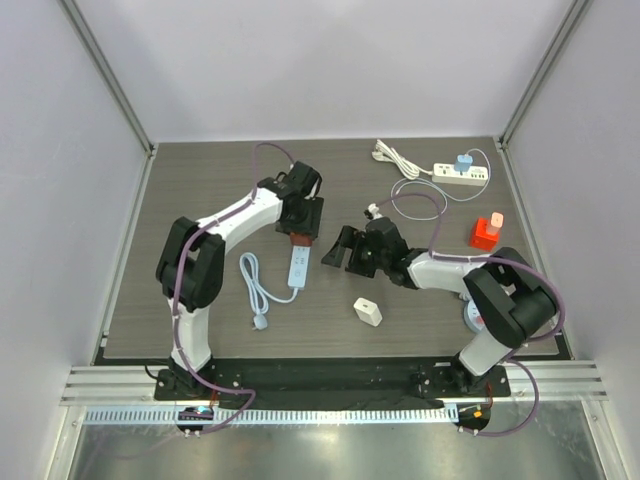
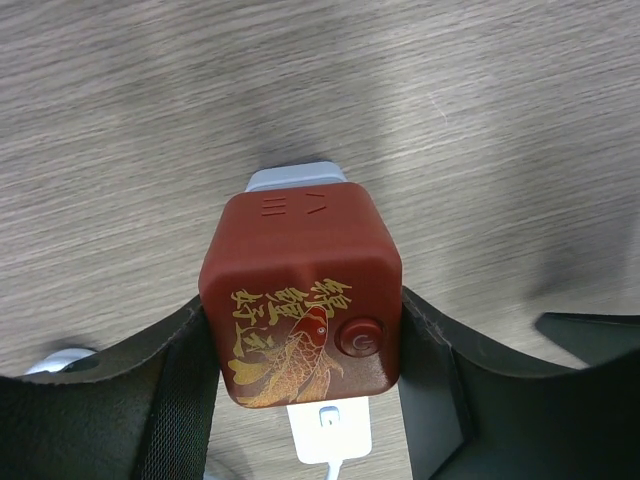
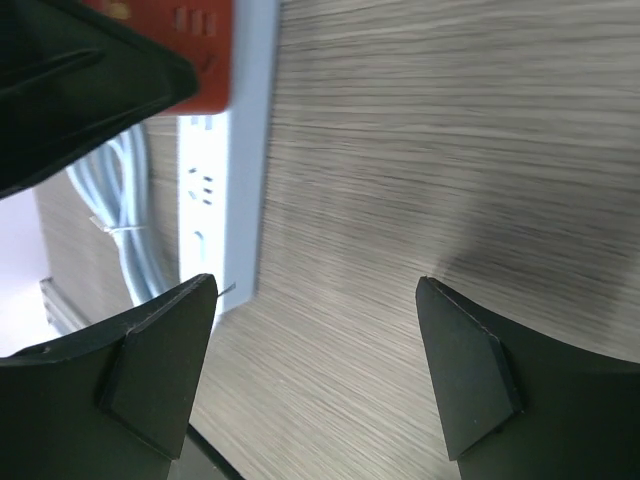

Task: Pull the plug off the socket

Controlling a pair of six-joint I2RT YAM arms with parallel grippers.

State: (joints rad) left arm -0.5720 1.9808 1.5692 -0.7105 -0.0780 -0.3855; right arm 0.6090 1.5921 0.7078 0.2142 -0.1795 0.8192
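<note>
A dark red cube plug [image 2: 300, 290] with a gold fish print sits in the far end of a white socket strip [image 2: 330, 430] lying on the wooden table. My left gripper [image 2: 302, 335] reaches down over it, and both black fingers [image 2: 180, 390] press against the plug's sides. From above, the plug [image 1: 298, 240] shows just under the left gripper [image 1: 299, 228], with the strip [image 1: 299, 270] running toward me. My right gripper [image 1: 345, 250] hovers open to the right of the strip. In its wrist view its gripper [image 3: 315, 345] has only bare table between the fingers, and the strip [image 3: 205, 190] lies to the left.
The strip's pale cable [image 1: 255, 290] coils to its left. A white adapter [image 1: 367, 312] lies near the front. At the back right is a second power strip [image 1: 460, 174] with a blue plug [image 1: 463, 161] and a white cord [image 1: 392, 155]. A red object [image 1: 486, 233] stands at the right.
</note>
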